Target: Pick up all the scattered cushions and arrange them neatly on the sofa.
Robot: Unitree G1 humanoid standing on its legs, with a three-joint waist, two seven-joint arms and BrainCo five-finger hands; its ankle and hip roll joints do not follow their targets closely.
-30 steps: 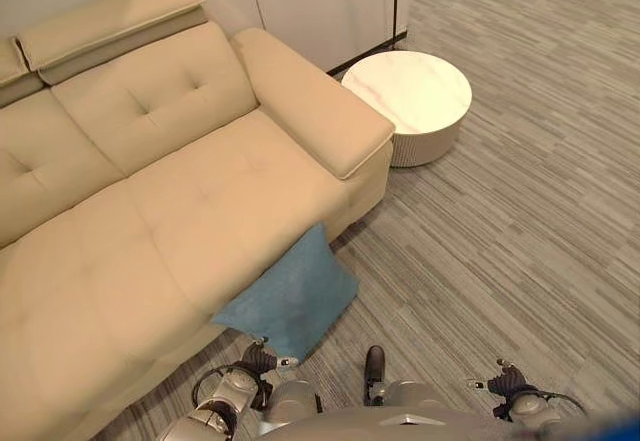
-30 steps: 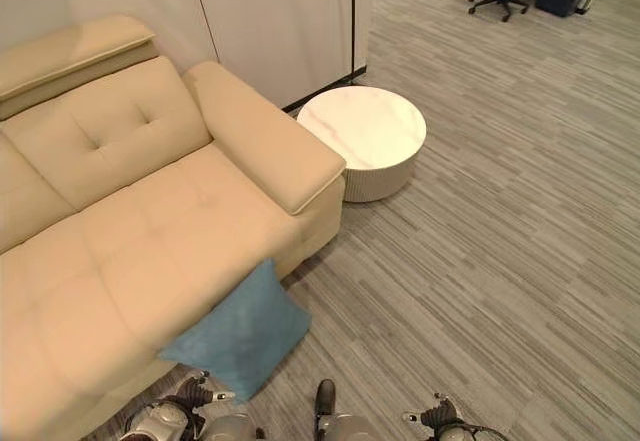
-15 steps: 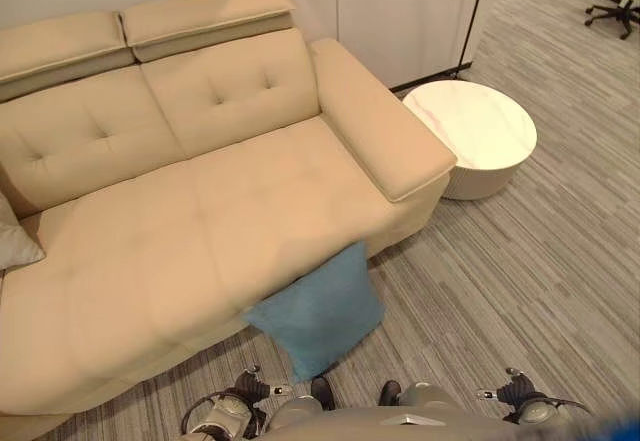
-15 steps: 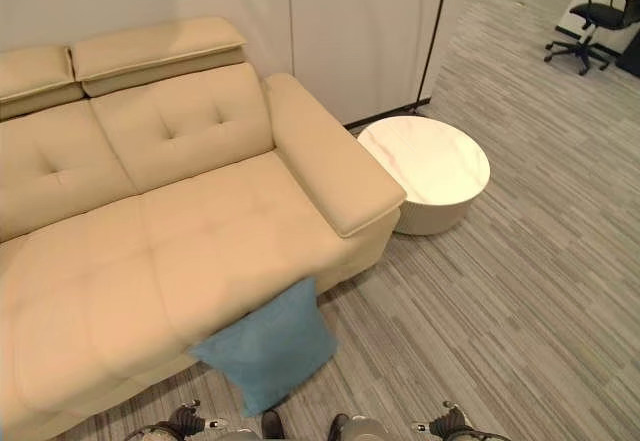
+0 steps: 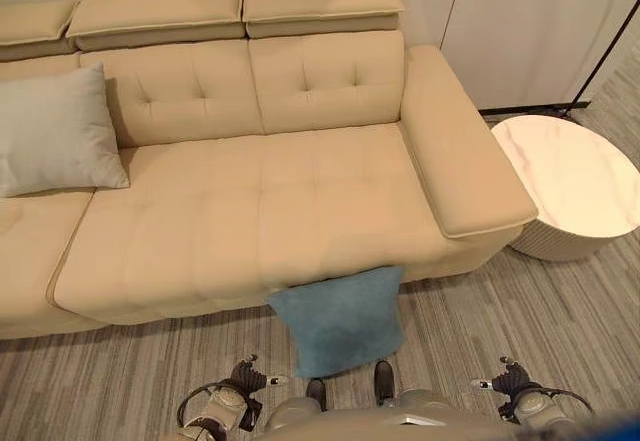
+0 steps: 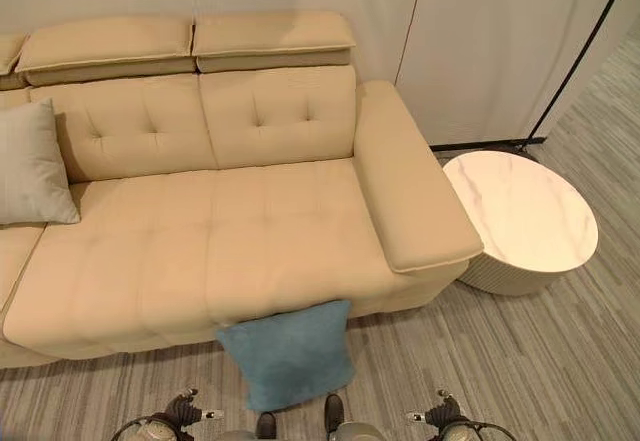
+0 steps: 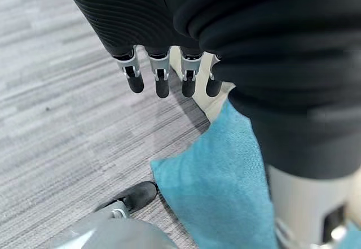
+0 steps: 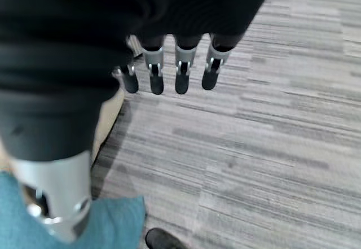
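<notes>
A blue cushion [image 5: 340, 321] stands on the carpet, leaning against the front of the beige sofa [image 5: 300, 191]. Farther left, a grey cushion [image 5: 55, 131] rests upright against the sofa's backrest. My left hand [image 7: 161, 79] hangs beside my leg with straight fingers and holds nothing; the blue cushion [image 7: 220, 187] lies on the floor just past it. My right hand [image 8: 169, 74] also hangs open over bare carpet, with a corner of the blue cushion [image 8: 113, 226] off to its side.
A round white marble-topped side table [image 5: 575, 181] stands on the carpet by the sofa's right armrest [image 5: 465, 161]. White wall panels [image 6: 500, 41] rise behind the sofa and table. Grey striped carpet [image 6: 540, 361] stretches to the right of the blue cushion.
The whole picture has swung: the camera now faces the sofa squarely, and the grey cushion has come further into view. The blue cushion has kept its place, but both hanging hands have moved.
</notes>
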